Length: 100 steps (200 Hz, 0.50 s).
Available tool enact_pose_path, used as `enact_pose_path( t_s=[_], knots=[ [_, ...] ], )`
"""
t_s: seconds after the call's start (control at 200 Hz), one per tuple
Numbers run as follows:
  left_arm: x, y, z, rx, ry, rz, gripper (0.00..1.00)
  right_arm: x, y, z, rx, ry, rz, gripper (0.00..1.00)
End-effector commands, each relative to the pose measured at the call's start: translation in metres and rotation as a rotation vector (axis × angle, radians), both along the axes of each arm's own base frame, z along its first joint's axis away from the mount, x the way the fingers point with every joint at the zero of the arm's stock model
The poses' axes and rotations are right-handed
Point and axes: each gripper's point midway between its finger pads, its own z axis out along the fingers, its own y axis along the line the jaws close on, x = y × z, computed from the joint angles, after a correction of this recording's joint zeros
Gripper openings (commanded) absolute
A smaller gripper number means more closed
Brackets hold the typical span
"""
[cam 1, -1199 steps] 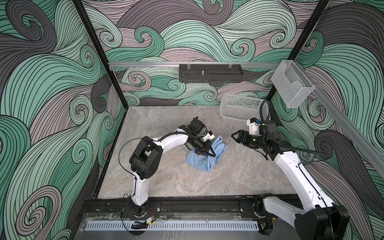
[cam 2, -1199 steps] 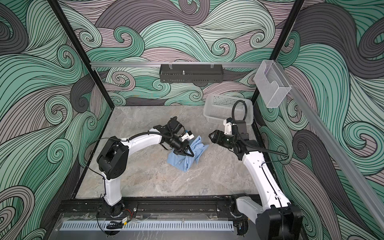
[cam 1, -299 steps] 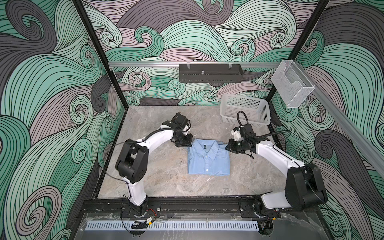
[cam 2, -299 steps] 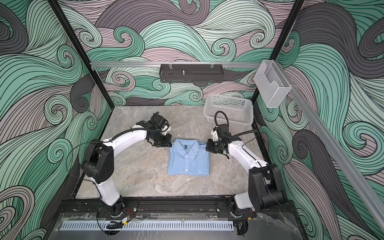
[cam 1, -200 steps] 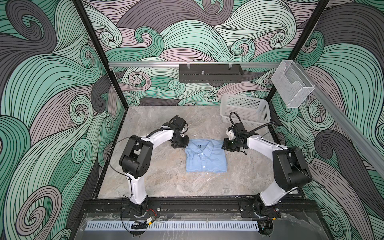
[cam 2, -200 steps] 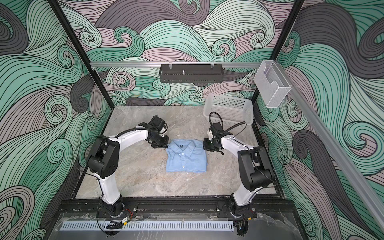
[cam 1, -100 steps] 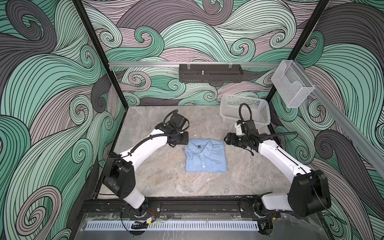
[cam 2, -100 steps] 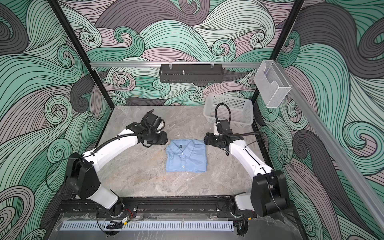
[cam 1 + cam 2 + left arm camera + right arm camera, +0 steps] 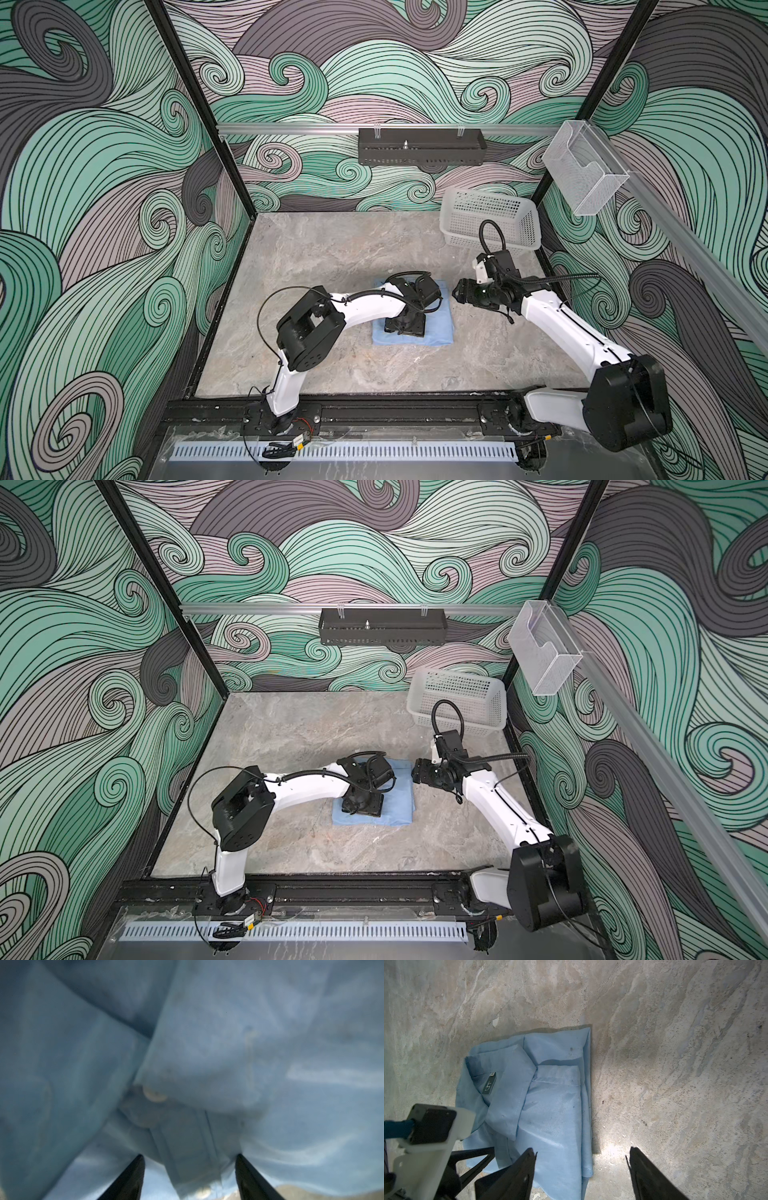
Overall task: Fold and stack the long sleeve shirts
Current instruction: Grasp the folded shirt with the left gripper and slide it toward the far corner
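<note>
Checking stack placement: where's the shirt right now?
In both top views the shirt lies folded in the middle of the table, under the left claw, with the right claw just off its far right corner.

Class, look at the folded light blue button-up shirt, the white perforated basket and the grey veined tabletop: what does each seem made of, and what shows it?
Light blue shirt: thin woven cloth, matte, perhaps cotton or a blend; it folds in soft creases. White basket: moulded plastic, translucent, gridded holes. Tabletop: matte, veined like stone; real marble or printed laminate is unclear.
</note>
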Motion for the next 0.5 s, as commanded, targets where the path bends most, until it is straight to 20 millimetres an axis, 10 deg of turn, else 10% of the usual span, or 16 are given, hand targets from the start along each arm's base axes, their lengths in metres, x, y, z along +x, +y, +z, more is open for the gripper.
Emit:
enact_pose_path(
  t_s=[0.0,0.495],
  knots=[
    [0.02,0.029,-0.009,0.164,-0.047,0.041,0.73,-0.002,-0.004,0.003,-0.009,0.0,-0.008,0.72],
    [0.09,0.224,-0.023,0.381,0.14,0.065,0.67,0.004,0.011,0.02,0.077,-0.012,0.007,0.72]
  ],
)
